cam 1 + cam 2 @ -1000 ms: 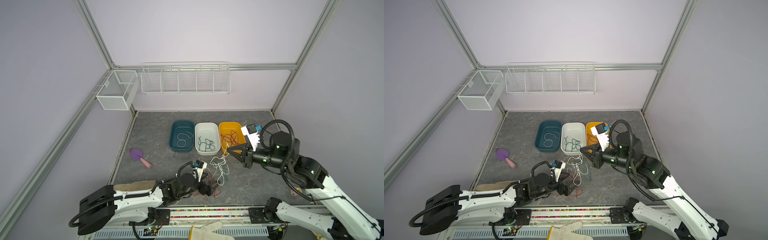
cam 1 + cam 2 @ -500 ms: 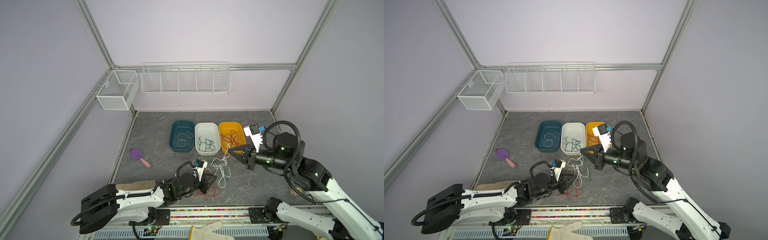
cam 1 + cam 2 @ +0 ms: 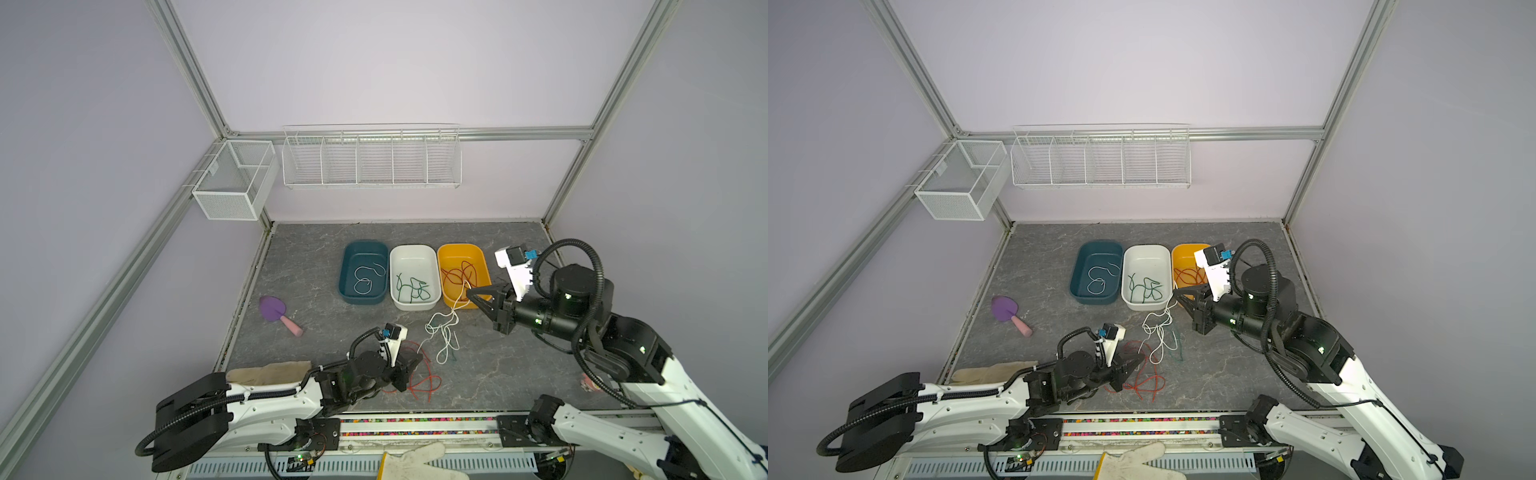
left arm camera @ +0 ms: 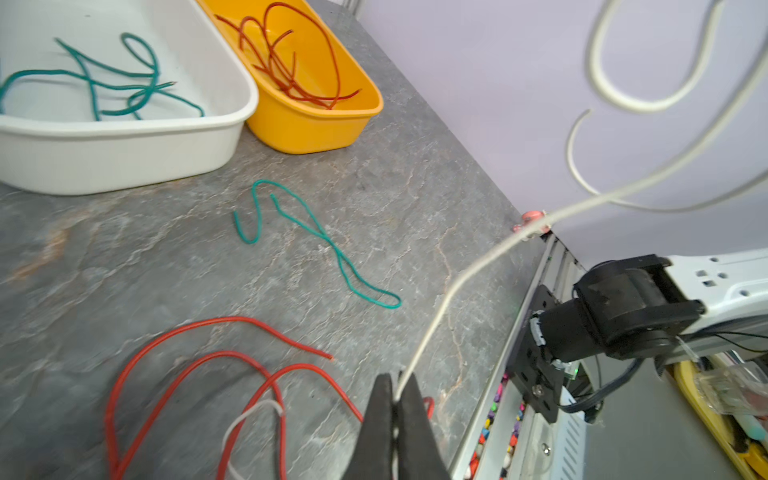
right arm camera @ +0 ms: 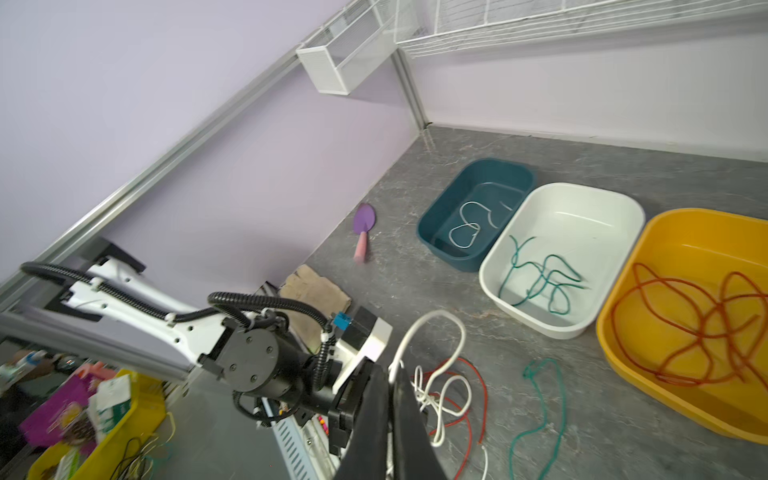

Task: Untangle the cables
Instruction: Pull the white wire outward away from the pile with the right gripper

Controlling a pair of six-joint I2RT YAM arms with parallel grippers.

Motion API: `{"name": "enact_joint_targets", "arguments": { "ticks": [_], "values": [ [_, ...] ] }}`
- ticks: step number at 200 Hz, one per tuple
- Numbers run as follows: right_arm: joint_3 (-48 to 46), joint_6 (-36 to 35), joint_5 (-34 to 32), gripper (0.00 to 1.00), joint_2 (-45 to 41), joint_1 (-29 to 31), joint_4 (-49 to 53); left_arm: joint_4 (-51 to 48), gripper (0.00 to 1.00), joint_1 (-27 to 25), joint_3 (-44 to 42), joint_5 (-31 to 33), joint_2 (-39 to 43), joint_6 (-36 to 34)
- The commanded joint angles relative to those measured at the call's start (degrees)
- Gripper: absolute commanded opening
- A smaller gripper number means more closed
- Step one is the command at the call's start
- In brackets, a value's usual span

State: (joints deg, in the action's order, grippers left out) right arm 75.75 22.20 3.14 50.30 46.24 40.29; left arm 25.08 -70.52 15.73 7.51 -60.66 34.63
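Nearest the front edge of the grey surface (image 3: 519, 365), one end of a white cable (image 4: 455, 286) is being pinched between the closed tips of the left claw (image 4: 395, 399), low over the surface. A loose red cable (image 3: 420, 384) is lying in open loops just beside and under this claw. In the left wrist view, a short white stretch is being crossed by those red loops.

A little farther in, the white cable is bunched into a small tangled clump. A green cable (image 4: 326, 239) is lying flat beside the clump, apart from the red one. From the clump a strand is being led upward to the right claw (image 3: 471, 294), whose tips are closed on it above the surface, close to a yellow tray (image 3: 459, 253).

Beyond, three trays are set side by side: a teal tray (image 3: 363, 253) holding a white piece, a white tray (image 3: 415, 259) holding green pieces, and the yellow tray holding red pieces. Wire baskets (image 3: 370, 158) are hung on the far wall.

Trouble is judged likely if the two claws are pulled straight apart, since the clump could be tightened rather than opened. The red loops could be dragged along by the white tail. The thin cable could also be lost from either set of tips under tension, or snagged on the yellow tray's rim.
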Motion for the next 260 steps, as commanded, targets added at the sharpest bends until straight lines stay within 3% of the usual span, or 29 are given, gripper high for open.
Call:
{"name": "enact_joint_targets", "arguments": {
  "ticks": [1, 28, 52, 98, 144, 220, 260],
  "values": [
    [5.6, -5.0, -11.5, 0.07, 0.6, 0.2, 6.2, -9.1, 0.0, -0.2, -0.4, 8.3, 2.8, 3.3],
    [9.9, -7.5, -19.7, 0.07, 0.7, 0.1, 10.1, -15.4, 0.0, -0.1, -2.0, 15.1, 6.5, 6.5],
    [12.0, -8.9, -22.0, 0.07, 0.9, 0.0, 12.3, -19.5, 0.0, 0.3, -3.1, 17.7, 10.0, 7.8],
    [18.9, -11.0, -29.2, 0.07, 1.7, 0.0, 17.7, -25.9, 0.0, 2.8, -3.8, 18.2, 14.3, 10.0],
    [26.6, -12.5, -34.5, 0.06, 3.3, 0.0, 21.8, -28.3, 0.0, 5.2, -3.8, 18.0, 13.4, 10.9],
    [33.6, -13.6, -39.9, 0.07, 3.2, 0.0, 25.4, -29.0, 0.0, 7.8, -6.2, 18.5, 9.6, 13.0],
    [31.8, -12.9, -36.4, 0.07, 3.4, 0.0, 25.4, -26.8, 0.0, 7.8, -6.2, 17.7, 10.1, 12.1]
  ]
}}
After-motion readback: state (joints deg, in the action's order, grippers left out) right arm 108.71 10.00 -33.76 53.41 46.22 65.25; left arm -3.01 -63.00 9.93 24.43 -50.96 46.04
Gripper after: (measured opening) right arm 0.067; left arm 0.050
